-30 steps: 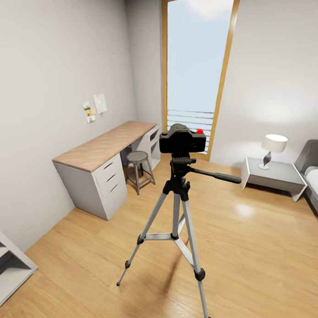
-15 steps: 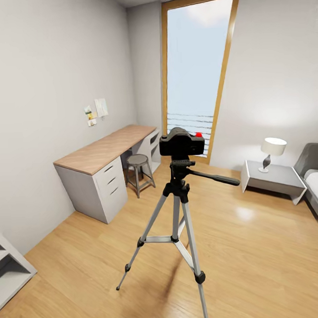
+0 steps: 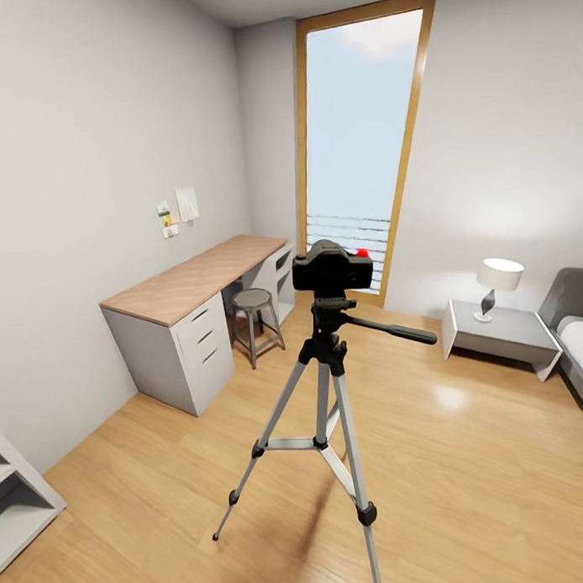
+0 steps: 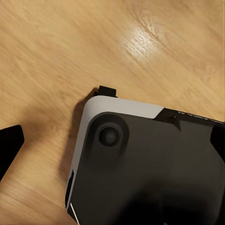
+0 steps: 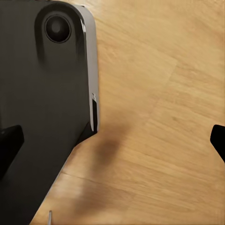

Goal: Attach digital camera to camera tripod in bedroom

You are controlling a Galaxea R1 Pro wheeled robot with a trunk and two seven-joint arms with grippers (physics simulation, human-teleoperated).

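In the head view the black digital camera (image 3: 333,269), with a red button (image 3: 362,253) on top, sits on the head of the camera tripod (image 3: 322,391). The tripod stands on the bedroom's wood floor with its silver legs spread, and its black pan handle (image 3: 394,330) points right. My left gripper (image 4: 112,150) is open above the floor and my own dark base (image 4: 150,168), with a black fingertip (image 4: 9,147) at the frame's side. Likewise open, my right gripper (image 5: 112,145) hangs over the floor beside the base (image 5: 42,108). Both hold nothing.
A desk (image 3: 190,282) with drawers and a round stool (image 3: 254,314) stand along the left wall. A tall window (image 3: 358,146) is behind the tripod. A low nightstand (image 3: 499,335) with a lamp (image 3: 497,280) and a bed (image 3: 574,324) are at right. A grey shelf (image 3: 17,503) is near left.
The whole head view has shifted, showing more ceiling and the room sitting lower and a bit farther off: the camera moved. The digital camera stays on the tripod.
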